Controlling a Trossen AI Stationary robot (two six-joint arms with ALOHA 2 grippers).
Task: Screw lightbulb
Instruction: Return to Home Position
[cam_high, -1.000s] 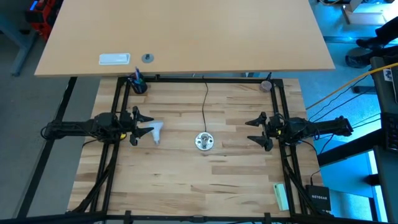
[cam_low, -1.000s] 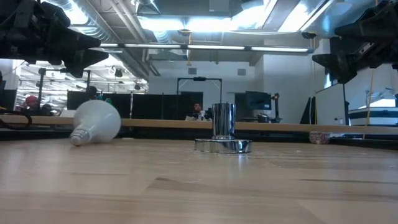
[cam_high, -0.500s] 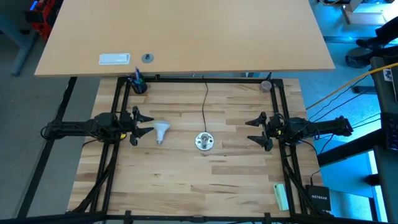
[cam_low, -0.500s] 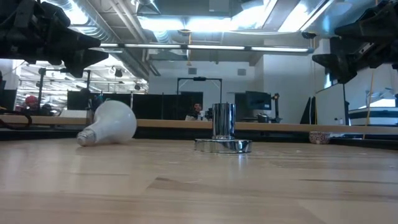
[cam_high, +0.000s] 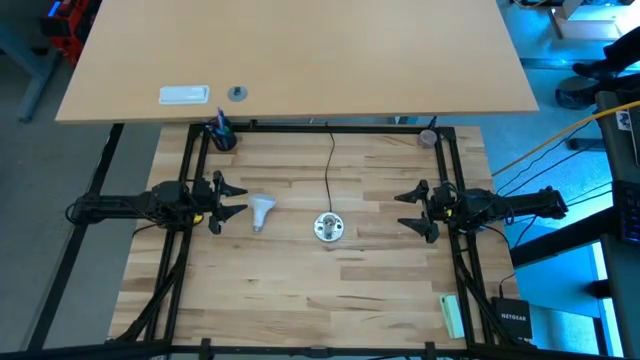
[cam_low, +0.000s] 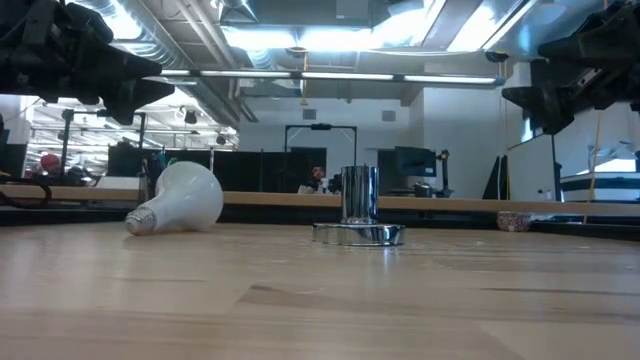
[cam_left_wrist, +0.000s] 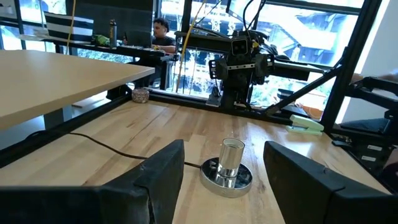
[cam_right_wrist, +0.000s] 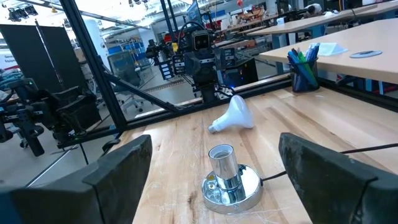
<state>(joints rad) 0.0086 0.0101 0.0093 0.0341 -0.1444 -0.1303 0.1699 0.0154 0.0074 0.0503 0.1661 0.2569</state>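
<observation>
The frosted white lightbulb (cam_high: 260, 211) lies on its side on the wooden table, globe on the wood and screw base pointing toward the near edge. It also shows in the low view (cam_low: 185, 197) and the right wrist view (cam_right_wrist: 235, 115). The shiny metal socket (cam_high: 328, 228) stands upright at the table's middle, to the bulb's right. My left gripper (cam_high: 238, 201) is open just left of the bulb and raised above the table, touching nothing. My right gripper (cam_high: 402, 211) is open to the right of the socket, also raised and empty.
A thin black cord (cam_high: 331, 165) runs from the socket to the far edge. A cup of pens (cam_high: 220, 135) and a small round thing (cam_high: 428, 137) stand at the far corners. A green object (cam_high: 452, 315) lies at the near right. A large desk (cam_high: 300, 60) stands beyond the table.
The lightbulb has rolled a little along the table toward the right, away from my left gripper and toward the socket, and has come to rest. Both grippers have kept still.
</observation>
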